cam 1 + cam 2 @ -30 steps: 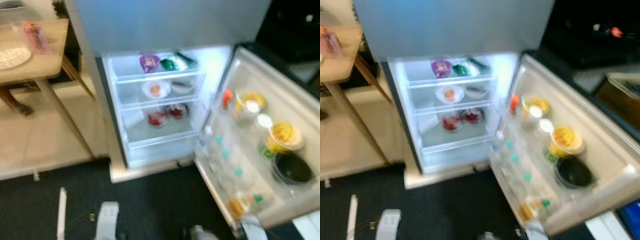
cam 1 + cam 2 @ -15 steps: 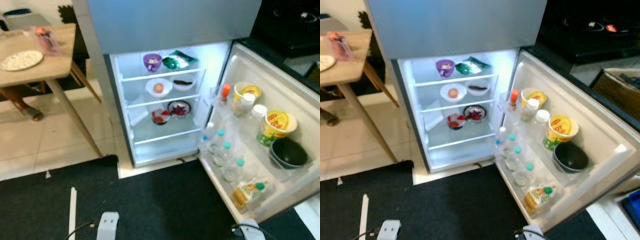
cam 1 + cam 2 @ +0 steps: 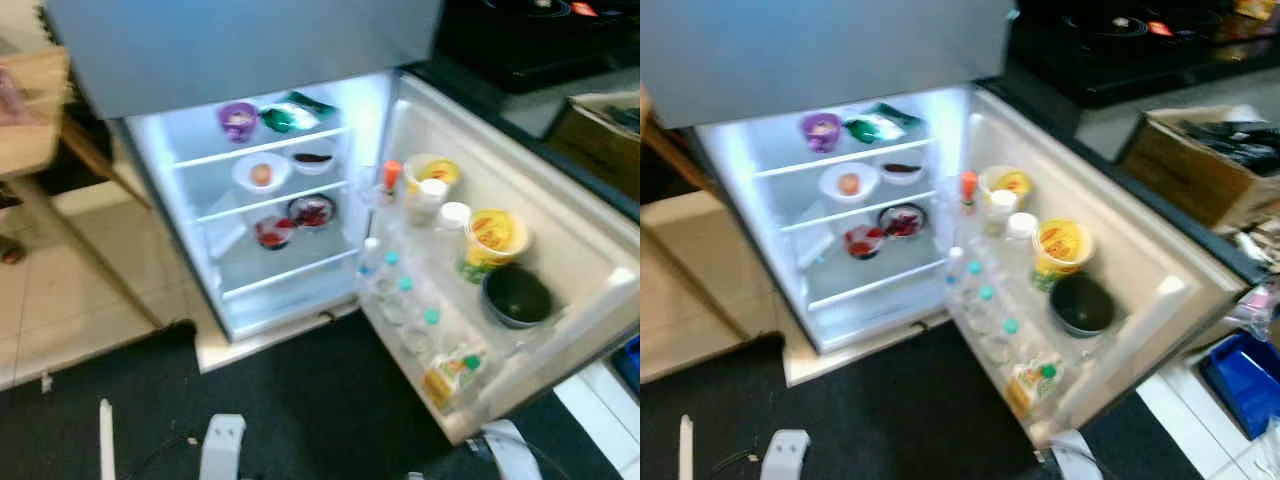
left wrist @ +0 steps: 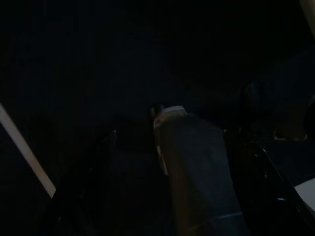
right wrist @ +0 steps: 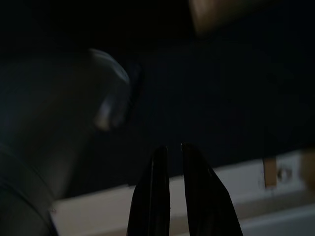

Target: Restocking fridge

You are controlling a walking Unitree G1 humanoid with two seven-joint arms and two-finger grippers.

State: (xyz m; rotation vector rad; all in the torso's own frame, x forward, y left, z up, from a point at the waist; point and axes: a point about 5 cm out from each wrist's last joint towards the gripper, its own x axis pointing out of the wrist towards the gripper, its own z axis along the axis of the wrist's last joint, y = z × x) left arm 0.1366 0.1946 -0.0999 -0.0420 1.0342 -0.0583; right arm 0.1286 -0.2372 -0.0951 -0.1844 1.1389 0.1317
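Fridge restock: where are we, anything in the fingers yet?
Done: the fridge door stands open, its racks holding bottles, a yellow tub and a dark bowl; the shelves carry a purple cup and small dishes. In hand: nothing visible; the right gripper hangs low with its fingers nearly together and nothing between them. Left: fetching stock, perhaps from the cardboard box nearby.

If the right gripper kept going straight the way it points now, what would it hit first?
Most likely the dark floor mat: the right gripper hangs low, fingers nearly together, aimed at that dark surface, with a pale ledge nearer the wrist. The view is dim, so depth is uncertain.
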